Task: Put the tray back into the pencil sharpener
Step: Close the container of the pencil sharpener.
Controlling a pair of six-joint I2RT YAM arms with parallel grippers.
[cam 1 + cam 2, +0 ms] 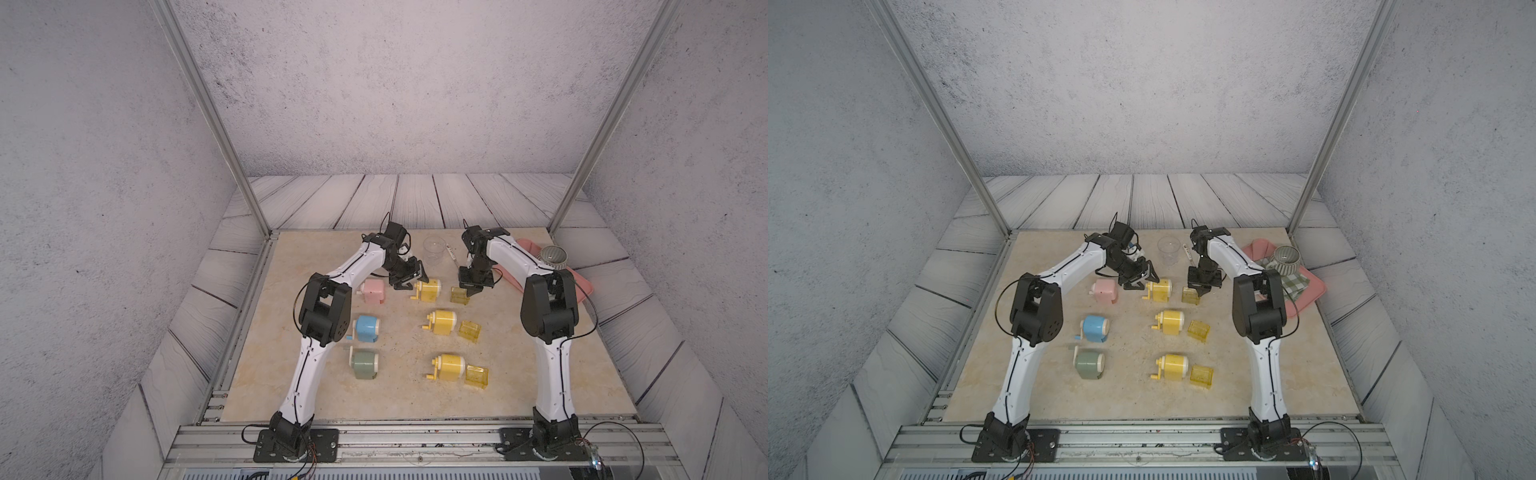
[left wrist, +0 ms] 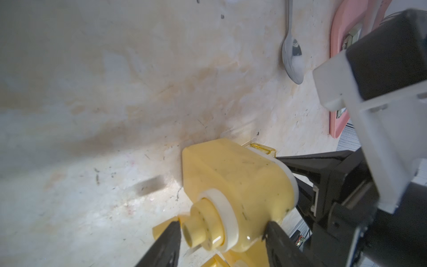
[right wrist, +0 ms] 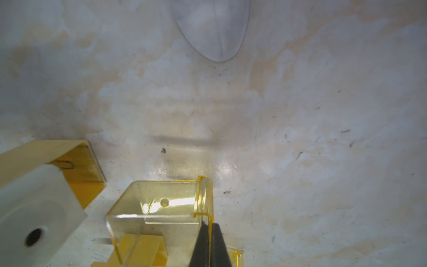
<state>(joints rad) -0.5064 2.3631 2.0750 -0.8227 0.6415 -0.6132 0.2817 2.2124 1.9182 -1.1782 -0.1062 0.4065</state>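
The yellow pencil sharpener (image 1: 429,289) (image 1: 1160,289) stands on the beige table, with its empty slot (image 3: 78,166) facing the tray. My left gripper (image 1: 411,282) (image 2: 221,225) straddles the crank end, and both fingers lie against the sharpener (image 2: 235,175). The clear yellow tray (image 1: 458,294) (image 1: 1190,295) (image 3: 157,208) sits just right of the sharpener with a small gap between them. My right gripper (image 1: 471,291) (image 3: 210,231) is shut on the tray's outer wall, with the thin wall pinched between its fingers.
Nearer the front stand two more yellow sharpeners (image 1: 444,322) (image 1: 451,367), each with a loose yellow tray (image 1: 469,331) (image 1: 476,376) beside it. Pink (image 1: 373,289), blue (image 1: 368,328) and green (image 1: 365,364) sharpeners stand at the left. A clear cup (image 1: 433,249), a spoon (image 2: 292,57) and a pink platter (image 1: 582,282) holding a mug lie behind.
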